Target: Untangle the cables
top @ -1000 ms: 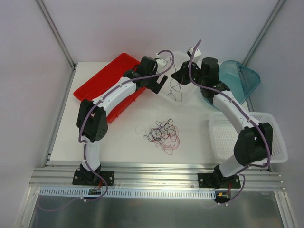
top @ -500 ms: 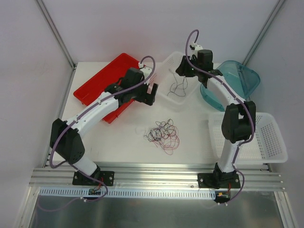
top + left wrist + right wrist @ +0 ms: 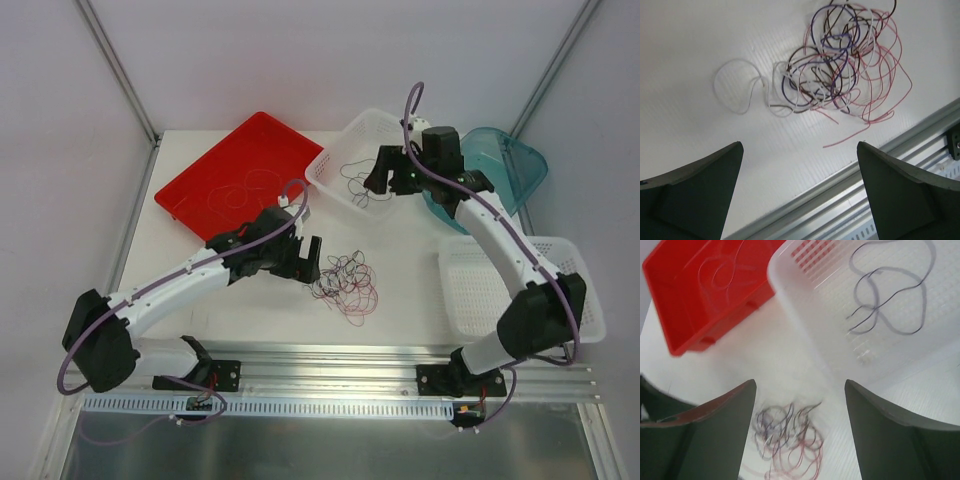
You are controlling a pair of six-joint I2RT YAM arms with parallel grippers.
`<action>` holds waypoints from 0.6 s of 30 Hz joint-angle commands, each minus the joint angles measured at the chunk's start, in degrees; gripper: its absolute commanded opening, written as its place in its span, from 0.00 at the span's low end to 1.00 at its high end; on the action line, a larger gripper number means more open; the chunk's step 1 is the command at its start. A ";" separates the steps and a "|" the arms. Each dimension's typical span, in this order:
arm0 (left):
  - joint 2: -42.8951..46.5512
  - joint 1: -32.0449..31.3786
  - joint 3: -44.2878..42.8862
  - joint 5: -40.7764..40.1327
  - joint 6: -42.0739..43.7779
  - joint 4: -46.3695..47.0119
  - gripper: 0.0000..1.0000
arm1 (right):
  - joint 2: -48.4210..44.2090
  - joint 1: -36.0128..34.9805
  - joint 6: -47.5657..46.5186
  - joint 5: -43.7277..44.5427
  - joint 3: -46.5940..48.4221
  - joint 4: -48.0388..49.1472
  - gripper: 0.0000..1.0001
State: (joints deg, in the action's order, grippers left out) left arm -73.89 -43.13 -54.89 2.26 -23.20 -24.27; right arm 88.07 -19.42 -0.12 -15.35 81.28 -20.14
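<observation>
A tangle of thin cables (image 3: 346, 284), purple, dark red, black and whitish, lies on the white table; it also shows in the left wrist view as cables (image 3: 840, 65) and, blurred, in the right wrist view as cables (image 3: 790, 440). One whitish loop (image 3: 737, 85) trails off its left side. My left gripper (image 3: 312, 262) hovers just left of the tangle, open and empty (image 3: 799, 150). A single black cable (image 3: 357, 180) lies in the white basket (image 3: 325, 168), apart from my fingers. My right gripper (image 3: 383, 180) hangs over that basket's right part, open and empty (image 3: 800, 385).
A red tray (image 3: 205, 175) at the back left holds a pale looped wire (image 3: 722, 272). A teal container (image 3: 515, 165) stands at the back right and a second white basket (image 3: 575, 300) at the right. An aluminium rail (image 3: 330, 362) runs along the front edge.
My right gripper opened and the black cable dropped from it into the white basket. My left arm swung from the red tray down to the left side of the tangle.
</observation>
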 commanded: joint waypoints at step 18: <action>22.11 -0.63 24.13 2.04 -18.02 8.98 0.99 | 1.65 -19.43 -8.76 -5.39 -15.97 0.36 0.62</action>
State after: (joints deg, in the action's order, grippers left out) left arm -54.70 -43.20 -32.05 3.03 -38.59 -17.45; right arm 86.28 -38.61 -6.52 -19.03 63.37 -22.94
